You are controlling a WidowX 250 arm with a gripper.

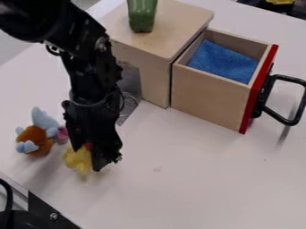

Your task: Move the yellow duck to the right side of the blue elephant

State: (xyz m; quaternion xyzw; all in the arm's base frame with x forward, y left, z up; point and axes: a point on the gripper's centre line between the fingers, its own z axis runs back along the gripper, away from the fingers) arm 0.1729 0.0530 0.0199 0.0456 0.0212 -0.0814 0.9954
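My gripper (97,156) hangs low over the left part of the table, pointing down. The yellow duck (77,160) is right at its lower left side, partly covered by it, with a bit of red at the top. Whether the duck is held or only touched, I cannot tell. To the left of the duck is the blue elephant (43,119), a soft toy with light blue parts, an orange-brown body and a pink piece near the gripper. A narrow gap of table separates the elephant's body from the duck.
Behind and to the right stands a wooden box (143,67) with a green object (142,15) on top. Its open drawer (209,98) has a red front, a black handle (293,100) and a blue cloth (224,61) inside. Black hardware (44,212) sits at the lower left corner.
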